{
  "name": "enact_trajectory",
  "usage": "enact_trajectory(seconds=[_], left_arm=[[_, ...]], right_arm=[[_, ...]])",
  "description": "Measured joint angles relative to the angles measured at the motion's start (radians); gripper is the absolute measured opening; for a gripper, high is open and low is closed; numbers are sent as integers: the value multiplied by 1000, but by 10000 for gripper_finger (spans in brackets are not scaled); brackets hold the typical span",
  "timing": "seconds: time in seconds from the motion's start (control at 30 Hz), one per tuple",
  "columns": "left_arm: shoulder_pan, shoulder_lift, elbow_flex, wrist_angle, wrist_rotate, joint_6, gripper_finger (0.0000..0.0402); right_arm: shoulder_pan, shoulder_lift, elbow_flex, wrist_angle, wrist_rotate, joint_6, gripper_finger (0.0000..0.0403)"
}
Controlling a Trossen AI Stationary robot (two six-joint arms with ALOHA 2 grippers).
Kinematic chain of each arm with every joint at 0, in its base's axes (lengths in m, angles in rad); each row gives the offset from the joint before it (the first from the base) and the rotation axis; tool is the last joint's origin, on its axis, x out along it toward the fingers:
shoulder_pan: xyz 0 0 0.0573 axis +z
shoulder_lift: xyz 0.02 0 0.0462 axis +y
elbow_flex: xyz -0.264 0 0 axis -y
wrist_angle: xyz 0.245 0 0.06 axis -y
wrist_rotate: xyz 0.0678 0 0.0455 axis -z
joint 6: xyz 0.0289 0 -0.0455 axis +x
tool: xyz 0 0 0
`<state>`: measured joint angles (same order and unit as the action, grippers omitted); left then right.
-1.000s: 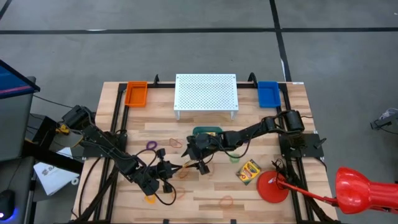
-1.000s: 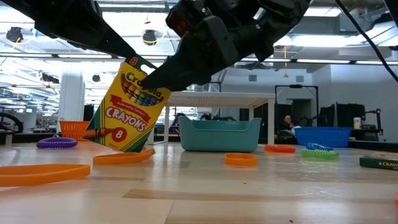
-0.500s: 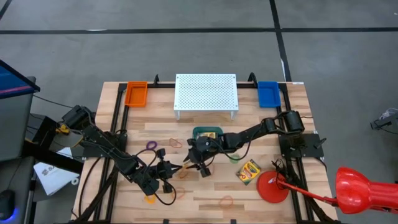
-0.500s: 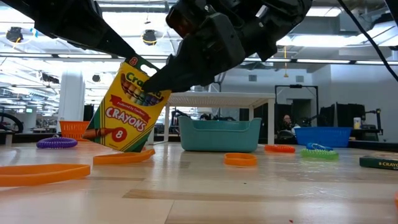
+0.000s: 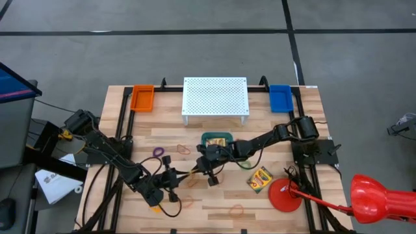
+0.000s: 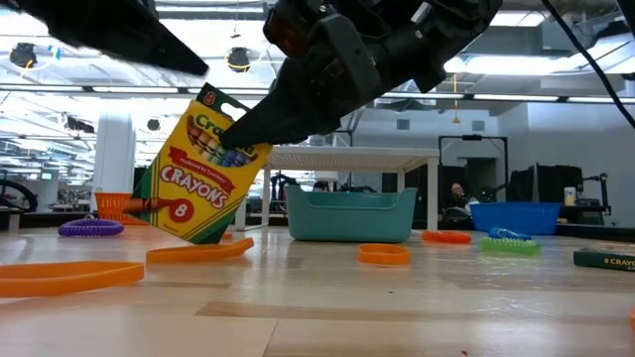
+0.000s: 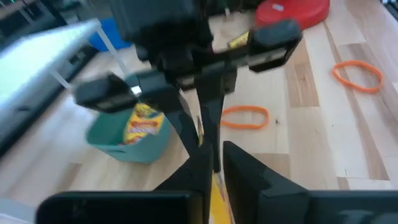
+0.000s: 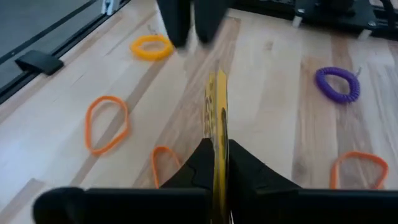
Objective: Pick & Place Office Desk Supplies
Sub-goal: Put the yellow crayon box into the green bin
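Observation:
A yellow-and-green crayon box point(image 6: 193, 169) stands tilted on the table's near middle, between my two grippers point(image 5: 190, 175). My right gripper point(image 8: 216, 146) is shut on it, reaching down from the right point(image 6: 243, 129). My left gripper point(image 7: 216, 152) faces it from the left, fingers a little apart beside the box's top end. A second crayon box point(image 5: 260, 179) lies flat at the right. Rubber bands lie scattered: purple point(image 8: 339, 84), orange point(image 8: 107, 121), yellow point(image 8: 151, 45). My right gripper pinches the crayon box's two broad faces between its fingers, at the upper right corner point(image 6: 248, 141). The fingers slant down from the table's right. The box leans to the right with its lower corner point(image 6: 203, 238) down at the table. Whether my left gripper touches the box's top end point(image 7: 215, 186), I cannot tell.
A teal bin point(image 5: 216, 140) with a crayon box in it point(image 7: 140, 121) stands just behind the grippers. Farther back are the white perforated stand point(image 5: 215, 97), an orange tray point(image 5: 142, 97) and a blue tray point(image 5: 280, 97). A red disc point(image 5: 285, 194) lies at the near right.
My left gripper has drawn a little up and toward the table's left, off the box's top. The crayon box has tipped farther about its lower corner, still in my right gripper.

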<state>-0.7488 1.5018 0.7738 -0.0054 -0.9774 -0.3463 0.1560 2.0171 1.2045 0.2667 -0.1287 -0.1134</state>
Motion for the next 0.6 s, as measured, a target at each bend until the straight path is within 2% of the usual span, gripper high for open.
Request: enact_trajectory(seconds=[0.23, 0.37, 0.5, 0.6], left_arm=[[-49, -135, 0, -89, -125, 4, 79], [-58, -187, 0, -129, -141, 1, 88], [-58, -192, -2, -166, -144, -2, 87], [-58, -192, -2, -210, -153, -37, 86]], right_arm=[[-42, -36, 1, -87, 36, 77, 13], [-51, -91, -3, -190, 97, 173, 13], [-19, -151, -1, -241, 194, 268, 13], [12, -181, -3, -262, 230, 334, 13]])
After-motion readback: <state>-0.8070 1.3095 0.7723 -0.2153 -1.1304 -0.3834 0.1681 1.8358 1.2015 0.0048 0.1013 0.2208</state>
